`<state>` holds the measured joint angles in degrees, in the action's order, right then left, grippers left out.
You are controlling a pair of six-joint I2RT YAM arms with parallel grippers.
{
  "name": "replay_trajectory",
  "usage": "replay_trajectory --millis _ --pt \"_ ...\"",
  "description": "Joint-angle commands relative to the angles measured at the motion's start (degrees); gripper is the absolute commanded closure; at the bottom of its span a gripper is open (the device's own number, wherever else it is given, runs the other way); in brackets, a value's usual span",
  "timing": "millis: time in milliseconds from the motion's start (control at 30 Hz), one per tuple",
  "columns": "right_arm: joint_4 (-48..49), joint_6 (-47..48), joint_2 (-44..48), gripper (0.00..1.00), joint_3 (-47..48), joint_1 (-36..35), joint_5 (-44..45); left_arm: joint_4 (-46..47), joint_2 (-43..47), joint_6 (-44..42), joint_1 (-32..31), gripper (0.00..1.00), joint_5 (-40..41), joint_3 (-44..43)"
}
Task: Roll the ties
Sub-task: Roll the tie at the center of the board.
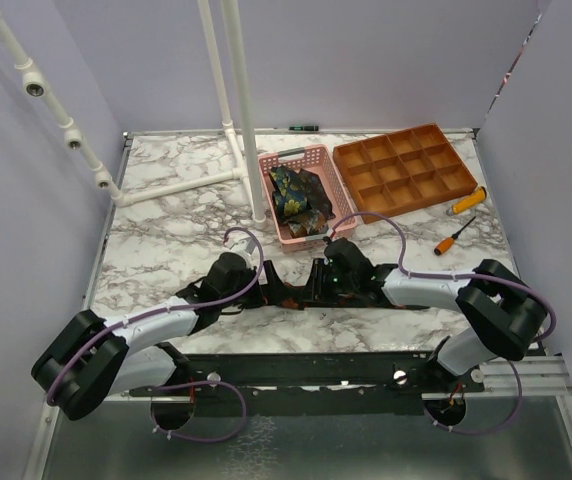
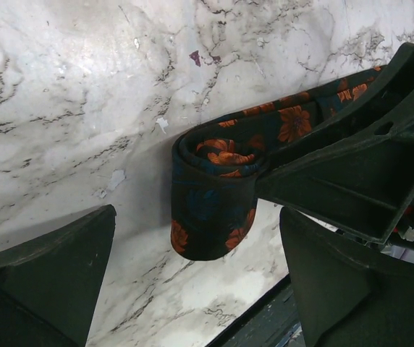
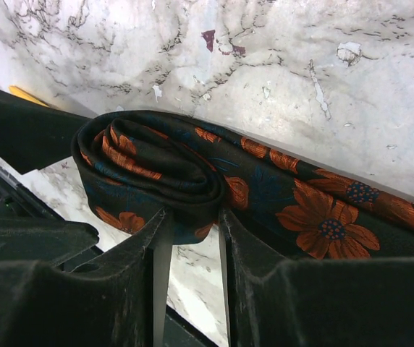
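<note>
**Top external view.** Locate the flowered tie (image 1: 288, 296) on the marble table (image 1: 166, 250), close to the near edge and between the two arms. The left end effector (image 1: 264, 288) and the right end effector (image 1: 311, 287) meet over it from opposite sides. You cannot read either jaw setting from this view. Behind them, a pink basket (image 1: 322, 158) contains more patterned ties (image 1: 296, 195). An orange compartment tray (image 1: 406, 165) sits just right of the basket. An orange-handled screwdriver and a thicker yellow tool lie on the table near the tray's right corner. A white pipe frame (image 1: 241, 100) stands left of the basket.

**Left wrist view.** The jaws of the left end effector stand wide apart. One finger (image 2: 48, 282) appears at lower left and the other (image 2: 337, 289) at lower right. The rolled end (image 2: 210, 195) of the flowered tie sits in the gap between them, touching neither finger. The right end effector enters from the right and meets the roll. The unrolled length runs up and right along the table.

**Right wrist view.** The right end effector is opening at the rolled end. Its two fingers (image 3: 134, 267) stand at the near edge of the roll, with only a narrow gap between them. The coil shows several loose turns. The flat remainder of the tie extends right across the table.
</note>
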<state>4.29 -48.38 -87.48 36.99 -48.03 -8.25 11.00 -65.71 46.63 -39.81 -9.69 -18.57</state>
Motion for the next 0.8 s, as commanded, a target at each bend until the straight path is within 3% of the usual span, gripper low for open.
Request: replay_trajectory --millis 0,467,567,767 --pt "-1.17 1.60 0.07 0.68 -0.22 0.40 0.47 2.12 -1.13 0.11 0.18 0.05 -1.67 -0.69" --pt "1.10 1.77 -0.17 0.67 -2.72 2.72 -1.72 4.72 -7.85 -0.92 -0.35 0.16 -5.49 -2.42" --pt "-0.71 2.68 2.94 0.63 -2.18 2.74 -1.27 2.88 -3.51 0.27 -0.35 0.13 -2.55 -1.93" --pt "-10.24 6.61 9.98 0.55 2.90 2.74 2.22 -11.22 10.93 1.24 -0.46 0.12 6.41 -2.38"
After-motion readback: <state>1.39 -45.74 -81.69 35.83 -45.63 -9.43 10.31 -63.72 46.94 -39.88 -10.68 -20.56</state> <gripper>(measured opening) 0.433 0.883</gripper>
